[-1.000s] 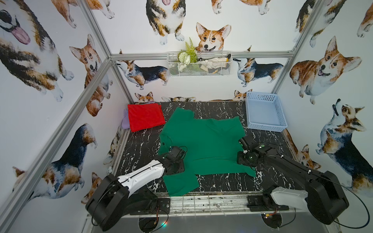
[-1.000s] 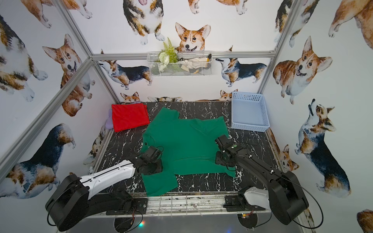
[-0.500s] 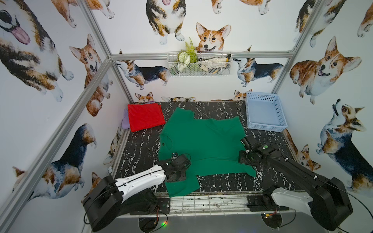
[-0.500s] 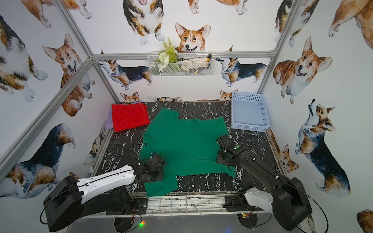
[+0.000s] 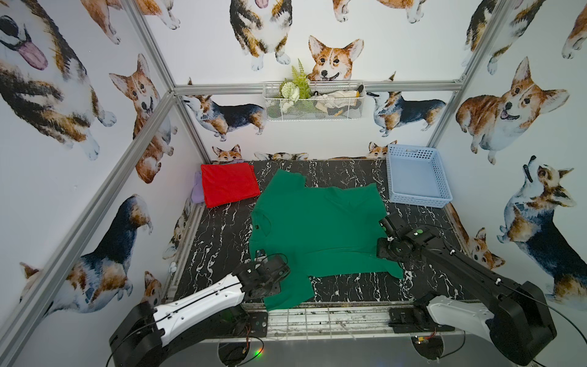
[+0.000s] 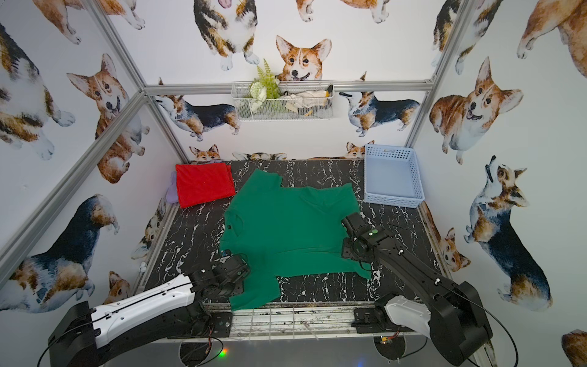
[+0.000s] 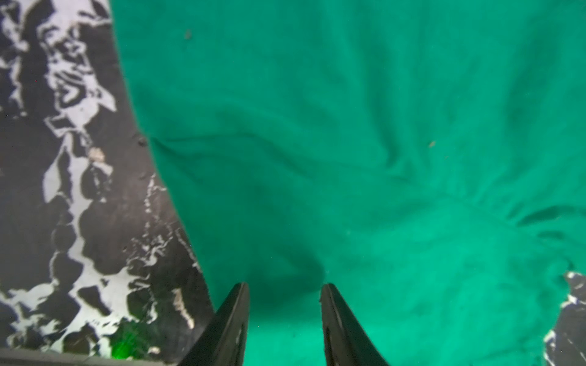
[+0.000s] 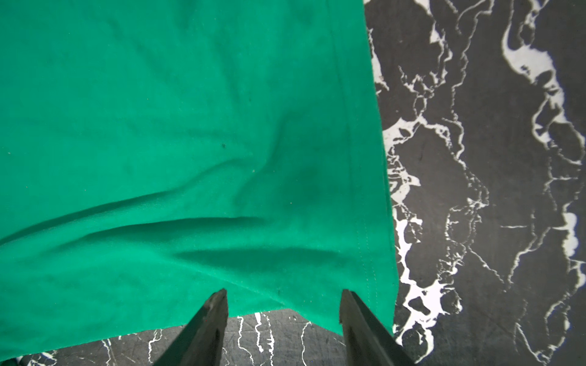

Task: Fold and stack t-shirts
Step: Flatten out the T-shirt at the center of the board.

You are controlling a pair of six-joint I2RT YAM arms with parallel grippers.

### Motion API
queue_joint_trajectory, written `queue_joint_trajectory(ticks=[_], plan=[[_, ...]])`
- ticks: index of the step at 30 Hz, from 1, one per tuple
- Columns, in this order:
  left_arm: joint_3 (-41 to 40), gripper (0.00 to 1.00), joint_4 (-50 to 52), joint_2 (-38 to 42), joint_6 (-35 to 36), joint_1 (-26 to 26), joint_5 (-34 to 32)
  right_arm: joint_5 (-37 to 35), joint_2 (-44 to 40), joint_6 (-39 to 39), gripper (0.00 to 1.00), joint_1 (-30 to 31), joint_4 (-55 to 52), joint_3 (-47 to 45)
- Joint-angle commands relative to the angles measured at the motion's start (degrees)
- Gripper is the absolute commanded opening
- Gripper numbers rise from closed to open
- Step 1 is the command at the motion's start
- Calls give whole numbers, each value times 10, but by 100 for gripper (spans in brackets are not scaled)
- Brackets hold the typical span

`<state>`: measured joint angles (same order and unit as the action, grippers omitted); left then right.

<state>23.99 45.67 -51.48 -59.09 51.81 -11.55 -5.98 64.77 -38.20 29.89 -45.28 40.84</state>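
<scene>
A dark green t-shirt (image 5: pixel 317 228) (image 6: pixel 286 228) lies spread flat on the black marbled table (image 5: pixel 222 235), one sleeve reaching the front edge. A bright red t-shirt (image 5: pixel 228 184) (image 6: pixel 203 184) sits folded at the back left. My left gripper (image 5: pixel 265 259) (image 7: pixel 283 288) hangs open just above the green shirt's near left part, close to its edge, with nothing between the fingers (image 7: pixel 234 317). My right gripper (image 5: pixel 385 224) (image 8: pixel 283 293) stands open over the shirt's right edge by the stitched hem, holding nothing.
A pale blue perforated basket (image 5: pixel 419 201) stands at the back right corner. A purple cloth (image 5: pixel 197 190) peeks out beside the red shirt. A white wire basket (image 5: pixel 313 114) hangs on the back wall. A metal rail (image 5: pixel 317 317) runs along the table's front.
My left gripper has moved toward the table's front along the green shirt's left side. The right arm has barely shifted. The shirts lie as before.
</scene>
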Motion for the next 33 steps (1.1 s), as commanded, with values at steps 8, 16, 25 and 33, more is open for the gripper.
queue_joint_trajectory(ticks=[8,16,25,33], plan=[[132,43,7,37,56,1,-39,-5,11,23,64,-2,4,68],[335,45,-59,-160,192,-27,-85,38,143,83,40,-65,29,241],[498,5,-126,-367,315,-253,60,83,413,143,0,-135,-27,516],[692,2,-87,-578,369,-337,94,94,625,166,0,-150,-100,751]])
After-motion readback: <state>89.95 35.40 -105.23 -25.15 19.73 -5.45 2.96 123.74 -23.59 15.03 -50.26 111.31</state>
